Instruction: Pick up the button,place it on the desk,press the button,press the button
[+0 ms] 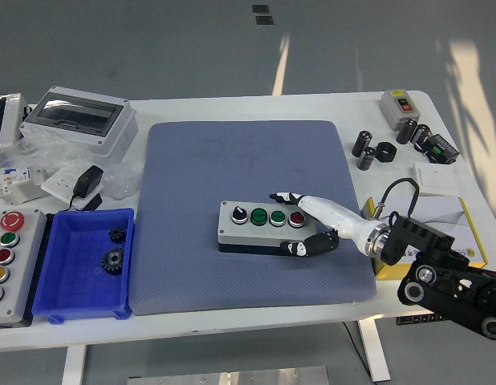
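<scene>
A grey button box [246, 233] with a black selector, two green buttons and a red button appears level against the blue-grey mat [232, 160], right of its middle. My right hand [299, 224], white-backed with black fingers, is spread around the box's right end. Its fingers [282, 196] hook over the far edge beside the red button [296, 217], and the thumb [300, 249] is at the near side. The box's black base runs under its front edge; whether it touches the mat is unclear. The left arm is out of view.
A blue bin [71, 301] holding two black gears and a panel of coloured buttons [19, 277] sit at the left. A grey enclosure [79, 120] and a black charger [88, 180] lie behind them. Right of the mat are black cylinders [365, 149], a small switch box [402, 105] and a yellow-edged box [445, 220].
</scene>
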